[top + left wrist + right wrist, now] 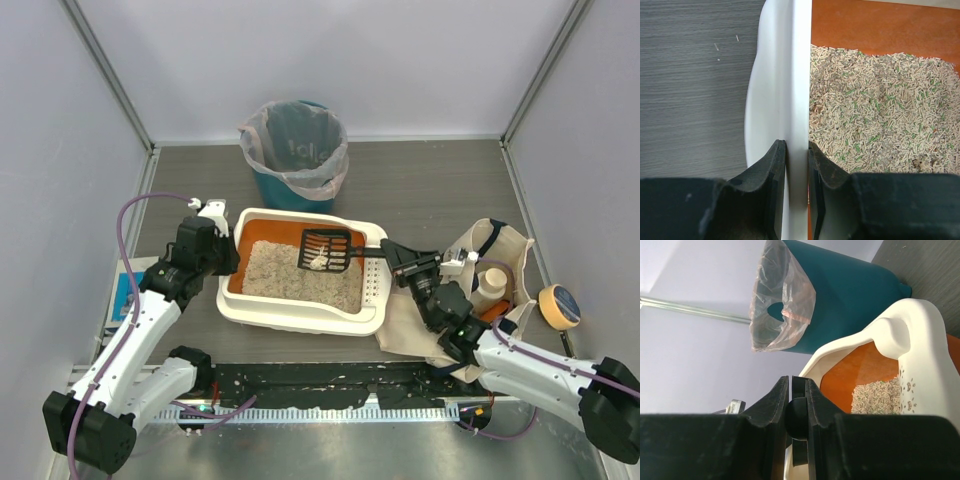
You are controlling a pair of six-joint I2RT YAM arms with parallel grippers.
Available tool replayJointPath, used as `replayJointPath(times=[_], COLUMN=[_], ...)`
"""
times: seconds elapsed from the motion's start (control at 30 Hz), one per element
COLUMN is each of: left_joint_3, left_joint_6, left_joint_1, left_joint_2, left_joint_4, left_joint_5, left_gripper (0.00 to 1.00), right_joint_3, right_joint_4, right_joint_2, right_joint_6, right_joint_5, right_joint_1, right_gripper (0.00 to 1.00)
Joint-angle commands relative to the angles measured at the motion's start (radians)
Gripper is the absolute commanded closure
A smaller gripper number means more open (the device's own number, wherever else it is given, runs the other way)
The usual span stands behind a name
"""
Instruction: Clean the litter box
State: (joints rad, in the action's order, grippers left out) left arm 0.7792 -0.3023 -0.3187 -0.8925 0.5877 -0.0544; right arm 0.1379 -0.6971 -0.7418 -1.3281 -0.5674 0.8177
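Observation:
The litter box, cream-white with orange inner walls, sits mid-table with grey-beige litter inside. My left gripper is shut on its left wall; in the left wrist view the white wall runs between the fingers of the left gripper, with litter to the right. My right gripper is shut on the handle of a black slotted scoop, which hovers over the litter carrying a pale clump. In the right wrist view the scoop handle is pinched in the right gripper.
A teal bin with a plastic liner stands behind the box and also shows in the right wrist view as the teal bin. A beige tote bag holding a bottle lies at right, beside a yellow tape roll. Walls enclose the table.

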Motion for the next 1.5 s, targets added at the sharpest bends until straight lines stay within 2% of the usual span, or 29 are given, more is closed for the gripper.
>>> replayJointPath(times=[0.0, 0.07, 0.1, 0.13, 0.2, 0.27, 0.3, 0.33, 0.37, 0.43, 0.47, 0.5, 0.53, 0.6, 0.63, 0.73, 0.83, 0.87, 0.97, 1.03, 1.07, 1.13, 1.2, 1.23, 1.3, 1.33, 1.4, 1.43, 1.47], left_joint_3=[0.003, 0.003, 0.002, 0.000, -0.001, 0.002, 0.003, 0.003, 0.002, 0.002, 0.002, 0.003, 0.003, 0.002, 0.000, 0.002, 0.000, 0.000, 0.002, 0.000, -0.001, 0.000, 0.005, 0.005, 0.003, 0.000, 0.000, 0.000, 0.000], left_joint_6=[0.008, 0.005, 0.003, 0.005, 0.006, 0.006, 0.005, 0.005, 0.003, 0.005, 0.006, 0.008, 0.006, 0.005, 0.003, 0.005, 0.005, 0.005, 0.005, 0.002, 0.002, 0.006, 0.008, 0.008, 0.002, 0.002, 0.008, 0.008, 0.005], left_joint_1=[0.000, 0.000, 0.000, 0.000, 0.000, 0.000, 0.000, 0.000, 0.000, 0.000, 0.000, 0.001, 0.001, 0.000, 0.000, 0.000, 0.000, 0.001, 0.000, 0.000, 0.000, 0.000, 0.000, 0.000, -0.002, 0.000, 0.000, 0.000, -0.002], left_joint_2=[0.007, 0.010, 0.013, 0.015, 0.017, 0.012, 0.010, 0.010, 0.013, 0.013, 0.012, 0.010, 0.010, 0.015, 0.015, 0.014, 0.013, 0.015, 0.013, 0.017, 0.020, 0.017, 0.010, 0.007, 0.012, 0.017, 0.018, 0.018, 0.017], left_joint_4=[-0.008, -0.005, -0.005, -0.006, -0.011, -0.008, -0.003, -0.003, -0.003, -0.009, -0.009, -0.006, -0.005, -0.006, -0.006, -0.006, -0.005, -0.006, -0.003, -0.003, -0.006, -0.011, -0.006, -0.003, -0.002, -0.003, -0.009, -0.009, -0.006], left_joint_5=[0.016, 0.016, 0.016, 0.014, 0.013, 0.014, 0.016, 0.018, 0.018, 0.014, 0.014, 0.013, 0.014, 0.016, 0.014, 0.014, 0.016, 0.016, 0.016, 0.018, 0.018, 0.014, 0.013, 0.014, 0.021, 0.018, 0.010, 0.008, 0.010], left_gripper=[0.75, 0.76, 0.76, 0.76, 0.76, 0.76, 0.76, 0.75, 0.76, 0.75, 0.76, 0.76, 0.75, 0.75, 0.76, 0.76, 0.76, 0.76, 0.76, 0.76, 0.75, 0.76, 0.75, 0.76, 0.76, 0.76, 0.76, 0.76, 0.76], right_joint_3=[0.042, -0.019, -0.027, -0.020, 0.032, -0.010, -0.035, -0.050, -0.025, 0.026, 0.032, 0.016, -0.003, -0.017, 0.003, 0.006, -0.028, 0.000, -0.040, -0.037, -0.002, 0.076, 0.039, -0.042, -0.048, 0.004, 0.003, -0.061, -0.084], right_joint_4=[-0.015, -0.055, -0.126, -0.165, -0.075, -0.012, -0.042, -0.173, -0.182, -0.046, -0.016, -0.002, -0.071, -0.174, -0.116, -0.027, -0.185, -0.148, -0.038, -0.143, -0.127, 0.049, 0.109, -0.015, -0.140, -0.020, 0.086, 0.035, -0.057], right_joint_2=[-0.022, -0.008, -0.028, -0.045, -0.064, -0.038, -0.025, -0.037, -0.050, -0.054, -0.045, -0.019, -0.018, -0.045, -0.056, -0.030, -0.076, -0.082, -0.009, -0.010, -0.030, -0.025, 0.040, 0.047, 0.007, 0.004, 0.019, 0.041, 0.032], right_joint_6=[-0.041, -0.103, -0.018, 0.001, -0.020, -0.142, -0.155, -0.043, -0.011, -0.040, -0.064, -0.101, -0.109, 0.009, 0.006, -0.132, -0.030, -0.040, -0.130, -0.004, 0.033, 0.026, -0.075, -0.074, -0.002, -0.011, -0.147, -0.187, -0.104], right_joint_5=[-0.027, -0.075, -0.065, 0.014, 0.053, -0.041, -0.066, -0.028, 0.021, 0.063, 0.019, -0.018, -0.043, 0.029, 0.052, -0.032, 0.050, 0.064, -0.079, -0.040, 0.025, 0.045, -0.067, -0.106, -0.033, -0.003, -0.066, -0.096, -0.079], right_joint_1=[-0.011, -0.011, -0.012, -0.015, -0.017, -0.017, -0.017, -0.018, -0.020, -0.019, -0.020, -0.020, -0.020, -0.023, -0.025, -0.025, -0.029, -0.031, -0.032, -0.032, -0.032, -0.032, -0.031, -0.032, -0.034, -0.034, -0.035, -0.034, -0.037], right_gripper=[0.99, 0.99, 0.99, 0.99, 0.99, 0.99, 0.99, 0.99, 0.99, 0.99, 0.99, 0.99, 0.99, 0.99, 0.99, 0.99, 0.99, 0.99, 0.99, 0.99, 0.99, 0.99, 0.99, 0.99, 0.99, 0.99, 0.99, 0.99, 0.99])
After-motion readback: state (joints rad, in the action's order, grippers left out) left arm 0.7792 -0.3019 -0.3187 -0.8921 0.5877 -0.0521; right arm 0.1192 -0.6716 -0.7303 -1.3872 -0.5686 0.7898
